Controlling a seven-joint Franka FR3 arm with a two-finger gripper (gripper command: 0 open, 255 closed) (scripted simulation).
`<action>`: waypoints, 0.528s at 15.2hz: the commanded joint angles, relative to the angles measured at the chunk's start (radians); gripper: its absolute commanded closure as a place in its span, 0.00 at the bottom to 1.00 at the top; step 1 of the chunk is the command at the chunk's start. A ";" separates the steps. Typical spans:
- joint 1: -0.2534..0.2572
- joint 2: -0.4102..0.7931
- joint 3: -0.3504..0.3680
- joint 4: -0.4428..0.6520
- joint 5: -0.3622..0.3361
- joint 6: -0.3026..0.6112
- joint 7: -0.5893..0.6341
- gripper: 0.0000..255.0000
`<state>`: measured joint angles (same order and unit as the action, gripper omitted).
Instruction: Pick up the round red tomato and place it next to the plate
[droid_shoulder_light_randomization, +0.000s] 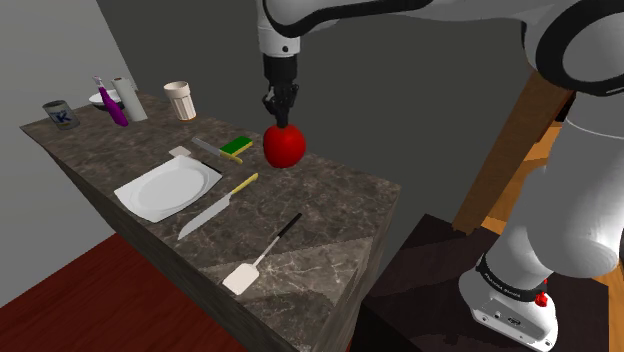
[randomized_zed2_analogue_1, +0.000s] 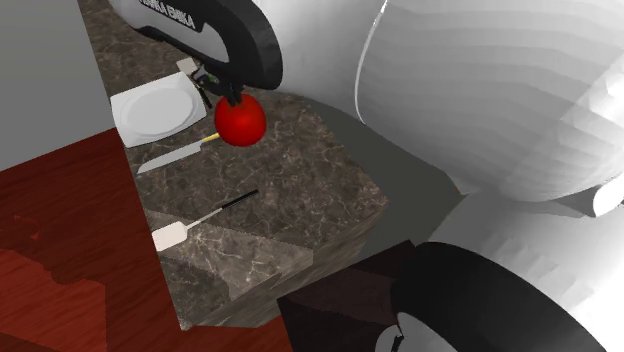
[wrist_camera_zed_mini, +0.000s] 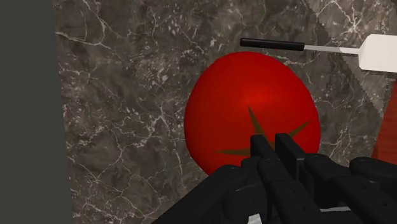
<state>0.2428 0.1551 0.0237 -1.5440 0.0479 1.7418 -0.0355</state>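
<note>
The gripper (droid_shoulder_light_randomization: 281, 112) has its fingers drawn nearly together, pinching the red tomato (droid_shoulder_light_randomization: 285, 147) at its stem end; in the wrist view the fingertips (wrist_camera_zed_mini: 263, 147) cover the middle of the brown calyx. The tomato sits over the dark marble counter (droid_shoulder_light_randomization: 330, 200), well apart from the white plate (droid_shoulder_light_randomization: 168, 188); whether it touches the stone cannot be told. In the second exterior view the tomato (randomized_zed2_analogue_1: 241, 121) hides part of the knife (randomized_zed2_analogue_1: 175, 156) handle, and the arm covers the plate's (randomized_zed2_analogue_1: 152, 107) far corner. A spatula (wrist_camera_zed_mini: 318, 48) is cut off.
</note>
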 joint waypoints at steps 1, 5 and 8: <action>0.015 0.058 0.010 0.051 -0.004 0.010 0.026 1.00; 0.048 0.203 0.026 0.202 -0.017 0.005 0.073 1.00; 0.075 0.327 0.033 0.351 -0.027 -0.018 0.106 1.00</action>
<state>0.3104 0.4511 0.0546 -1.2277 0.0233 1.7251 0.0615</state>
